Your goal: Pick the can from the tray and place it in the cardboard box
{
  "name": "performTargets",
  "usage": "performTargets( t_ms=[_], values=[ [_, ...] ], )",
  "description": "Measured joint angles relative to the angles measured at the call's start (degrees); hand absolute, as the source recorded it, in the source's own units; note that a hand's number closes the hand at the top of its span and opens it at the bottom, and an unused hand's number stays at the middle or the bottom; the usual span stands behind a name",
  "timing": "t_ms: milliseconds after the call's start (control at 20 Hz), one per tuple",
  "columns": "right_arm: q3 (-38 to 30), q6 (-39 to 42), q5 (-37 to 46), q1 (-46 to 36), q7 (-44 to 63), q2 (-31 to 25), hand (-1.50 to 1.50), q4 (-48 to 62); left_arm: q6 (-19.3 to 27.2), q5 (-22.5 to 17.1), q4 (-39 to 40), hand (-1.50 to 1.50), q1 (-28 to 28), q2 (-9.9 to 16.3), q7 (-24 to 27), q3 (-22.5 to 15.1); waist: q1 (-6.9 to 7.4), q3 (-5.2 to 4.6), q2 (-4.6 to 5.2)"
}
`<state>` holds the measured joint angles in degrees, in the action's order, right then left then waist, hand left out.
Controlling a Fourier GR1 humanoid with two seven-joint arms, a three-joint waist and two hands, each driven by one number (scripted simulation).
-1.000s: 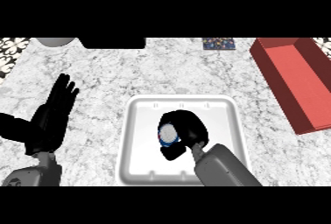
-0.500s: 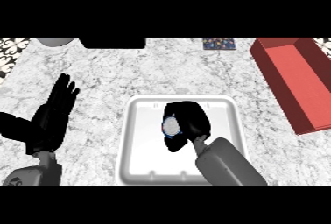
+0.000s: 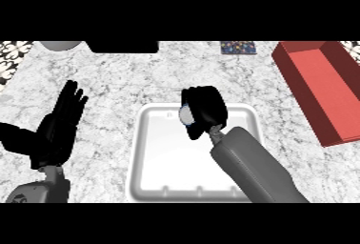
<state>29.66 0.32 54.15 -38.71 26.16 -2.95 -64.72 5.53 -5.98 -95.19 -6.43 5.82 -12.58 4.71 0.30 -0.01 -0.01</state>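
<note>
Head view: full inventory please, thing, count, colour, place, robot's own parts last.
tray: 1, white, centre of the counter, near the lower edge
can: 1, pale with a bit of blue, mostly hidden in the right hand, over the tray's far rim
cardboard box: 1, red, open top, right side of the counter
counter: 1, grey-white marble, fills the view
dark block: 1, black, far edge, left of centre
round object: 1, grey, far left edge, cut off
patterned item: 1, dark blue with specks, far edge, right of centre
left hand: 1, black, open, resting at the left, fingers up
right hand: 1, black on a grey forearm, curled round the can
</note>
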Motion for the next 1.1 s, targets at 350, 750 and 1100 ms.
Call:
performTargets(
  t_ms=[350, 750, 1100],
  values=[
    [-3.4, 2.2, 2.2, -1.4, 5.0, 0.7, 1.5, -11.7, -0.6, -0.9, -1.4, 0.0, 0.3, 0.6, -1.4, 0.6, -0.4, 0.01, -0.15],
    [-13.1, -1.1, 6.4, -4.6, 14.2, -1.6, 1.5, -19.5, -1.0, -0.8, 0.1, 0.0, 0.4, 0.9, -0.3, 1.2, -0.6, -0.01, -0.15],
    [-22.9, 0.5, 4.9, -5.8, 14.2, -7.2, 1.5, -20.3, -0.9, -0.4, 0.5, 0.0, 0.0, 0.5, 0.0, 0.8, -0.32, 0.0, -0.05]
  ],
)
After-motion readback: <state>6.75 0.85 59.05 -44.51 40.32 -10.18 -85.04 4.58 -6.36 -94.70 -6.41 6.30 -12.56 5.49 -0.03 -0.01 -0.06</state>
